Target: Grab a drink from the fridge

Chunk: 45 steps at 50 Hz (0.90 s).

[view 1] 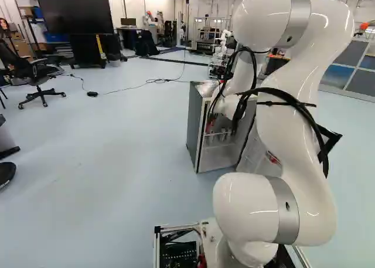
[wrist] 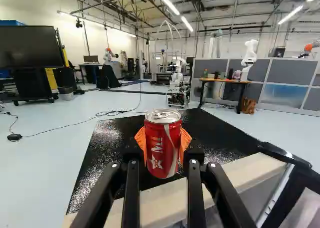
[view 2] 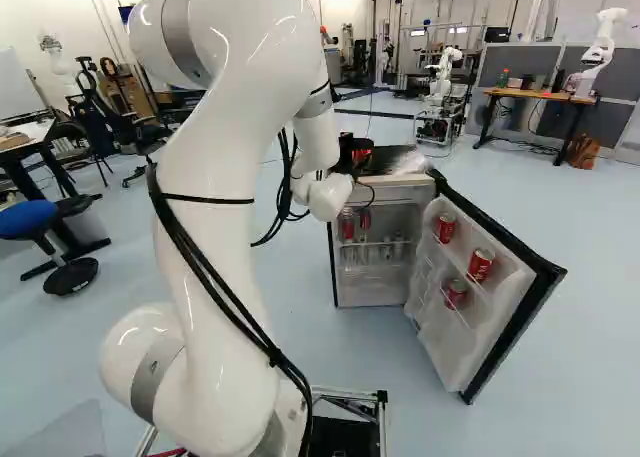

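The end effector (view 2: 354,157) is at the fridge's (view 2: 372,289) top in the right base view; the open door (view 2: 500,317) bears three cans (view 2: 481,265). In the wrist view, it grasps an upright red can (wrist: 162,145) above the black top (wrist: 107,148).

Can (wrist: 156,153): glossy metal. Fridge top (wrist: 107,150): shiny (though pebbly). Arm (view 1: 293,139): smooth, glossy.
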### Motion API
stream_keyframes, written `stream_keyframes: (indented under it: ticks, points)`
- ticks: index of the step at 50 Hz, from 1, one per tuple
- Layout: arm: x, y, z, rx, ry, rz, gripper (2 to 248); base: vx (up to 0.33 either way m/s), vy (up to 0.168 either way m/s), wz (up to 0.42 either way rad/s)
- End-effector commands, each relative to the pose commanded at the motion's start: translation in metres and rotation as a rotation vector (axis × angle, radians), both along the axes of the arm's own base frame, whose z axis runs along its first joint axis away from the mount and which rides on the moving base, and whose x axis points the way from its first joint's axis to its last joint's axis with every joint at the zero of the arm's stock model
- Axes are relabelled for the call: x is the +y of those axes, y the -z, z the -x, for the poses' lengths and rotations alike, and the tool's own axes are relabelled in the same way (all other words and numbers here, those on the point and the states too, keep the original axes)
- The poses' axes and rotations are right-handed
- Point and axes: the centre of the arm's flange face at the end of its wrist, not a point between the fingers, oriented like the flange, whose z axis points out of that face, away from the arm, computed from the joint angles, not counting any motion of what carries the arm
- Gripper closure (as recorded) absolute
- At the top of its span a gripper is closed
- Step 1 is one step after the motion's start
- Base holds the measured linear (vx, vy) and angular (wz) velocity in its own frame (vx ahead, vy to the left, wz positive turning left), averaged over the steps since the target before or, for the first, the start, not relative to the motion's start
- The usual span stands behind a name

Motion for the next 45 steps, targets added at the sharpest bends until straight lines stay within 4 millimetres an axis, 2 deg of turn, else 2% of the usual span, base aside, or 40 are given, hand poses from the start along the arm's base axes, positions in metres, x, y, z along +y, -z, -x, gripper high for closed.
stream_keyframes:
  ticks: [13,26,45]
  points:
    - [0.003,0.005,-0.023,-0.002,-0.015,0.001,162,0.0,0.0,0.0]
    - [0.006,0.019,-0.044,0.006,-0.028,-0.001,162,0.0,0.0,0.0]
    - [0.006,0.022,-0.048,0.005,-0.03,-0.001,161,0.0,0.0,0.0]
